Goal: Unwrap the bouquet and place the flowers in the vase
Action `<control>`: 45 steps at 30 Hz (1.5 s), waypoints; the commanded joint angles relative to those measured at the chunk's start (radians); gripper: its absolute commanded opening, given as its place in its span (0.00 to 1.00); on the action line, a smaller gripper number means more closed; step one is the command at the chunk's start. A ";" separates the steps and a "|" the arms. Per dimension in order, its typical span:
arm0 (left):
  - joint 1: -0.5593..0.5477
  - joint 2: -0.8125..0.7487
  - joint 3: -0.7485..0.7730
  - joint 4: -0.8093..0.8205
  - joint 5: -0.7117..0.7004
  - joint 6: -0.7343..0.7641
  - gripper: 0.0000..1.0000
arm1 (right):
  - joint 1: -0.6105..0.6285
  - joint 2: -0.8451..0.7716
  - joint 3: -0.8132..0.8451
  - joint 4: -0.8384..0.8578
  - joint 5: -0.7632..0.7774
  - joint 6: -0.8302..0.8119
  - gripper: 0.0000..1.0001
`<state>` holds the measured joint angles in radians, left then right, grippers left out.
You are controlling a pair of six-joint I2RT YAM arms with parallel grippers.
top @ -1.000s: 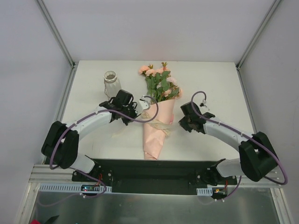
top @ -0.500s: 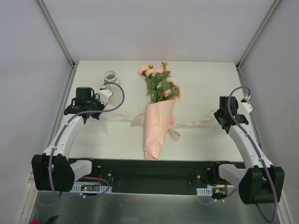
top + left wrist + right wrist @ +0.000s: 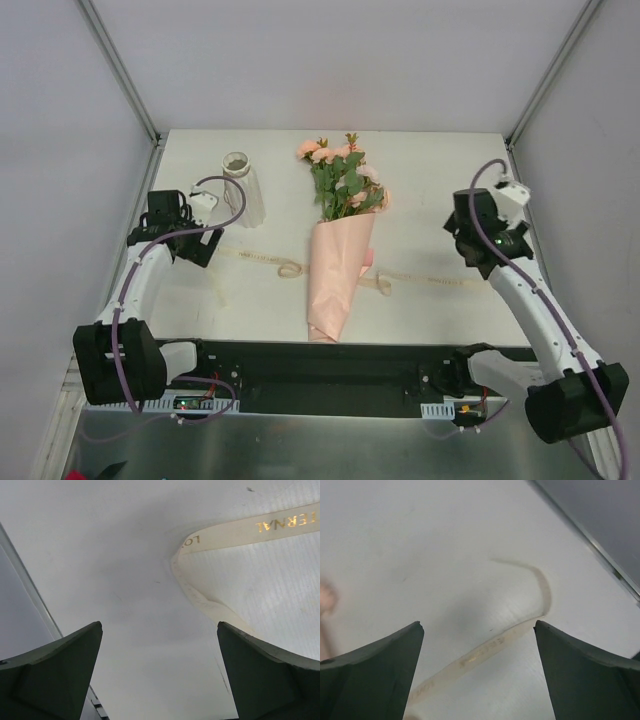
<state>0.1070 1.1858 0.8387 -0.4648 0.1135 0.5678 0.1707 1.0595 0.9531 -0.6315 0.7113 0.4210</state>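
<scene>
While the jaws of both hands are spread wide with nothing caught between them, the bouquet [image 3: 337, 270] is seen lying flat on the table [image 3: 440, 180], roughly midway between the two. Its roses are pointed away from the arms and the pink paper isn't opened yet. The vase [image 3: 243, 190] is stood upright just beside the left hand [image 3: 192, 245], on its bouquet side. The cream ribbon [image 3: 262, 257] is laid loose across the table. One end is trailed close by the left hand, the other below the right hand [image 3: 472, 250].
</scene>
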 commanded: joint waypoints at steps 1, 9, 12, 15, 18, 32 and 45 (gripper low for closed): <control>0.033 -0.017 0.004 -0.014 -0.035 -0.014 0.99 | 0.401 -0.024 0.085 -0.010 0.068 -0.296 0.97; 0.039 -0.087 -0.024 -0.046 -0.008 -0.020 0.99 | 1.053 0.180 0.105 0.073 -0.007 -0.642 0.97; 0.039 -0.091 -0.013 -0.058 -0.014 -0.031 0.99 | 1.182 0.293 0.136 0.078 -0.007 -0.689 0.97; 0.039 -0.084 -0.003 -0.078 0.005 -0.043 0.99 | 1.248 0.391 0.157 0.099 -0.019 -0.703 0.97; 0.039 -0.074 -0.006 -0.083 0.015 -0.057 0.99 | 1.293 0.473 0.183 0.137 -0.035 -0.720 0.97; 0.039 -0.129 -0.069 -0.100 0.037 -0.008 0.99 | 1.356 0.684 0.216 0.216 -0.012 -0.746 0.97; 0.039 -0.112 -0.055 -0.101 0.055 -0.025 0.99 | 1.349 0.780 0.187 0.260 0.097 -0.784 0.97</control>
<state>0.1394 1.0756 0.7765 -0.5476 0.1509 0.5404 1.5227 1.8084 1.1393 -0.4015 0.7200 -0.3260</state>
